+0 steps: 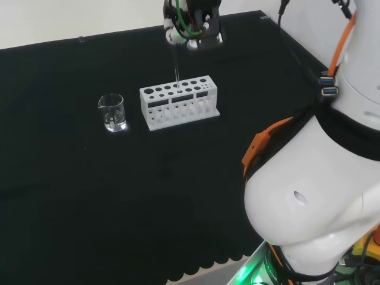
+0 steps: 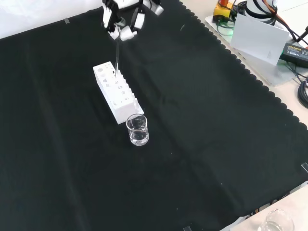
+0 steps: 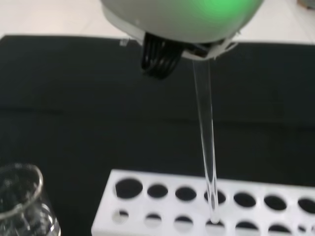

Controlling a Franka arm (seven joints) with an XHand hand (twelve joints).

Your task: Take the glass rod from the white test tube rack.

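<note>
hand (image 1: 193, 29) at head view's top, fingers pinched on glass rod (image 3: 206, 147), upright so its tip clears the rack (image 1: 178, 102) hole.

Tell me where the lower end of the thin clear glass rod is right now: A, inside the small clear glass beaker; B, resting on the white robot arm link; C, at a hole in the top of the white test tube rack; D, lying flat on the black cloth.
C: the thin clear glass rod hangs from the hand, its lower end at a hole of the white test tube rack, apart from the small clear glass beaker.
</note>
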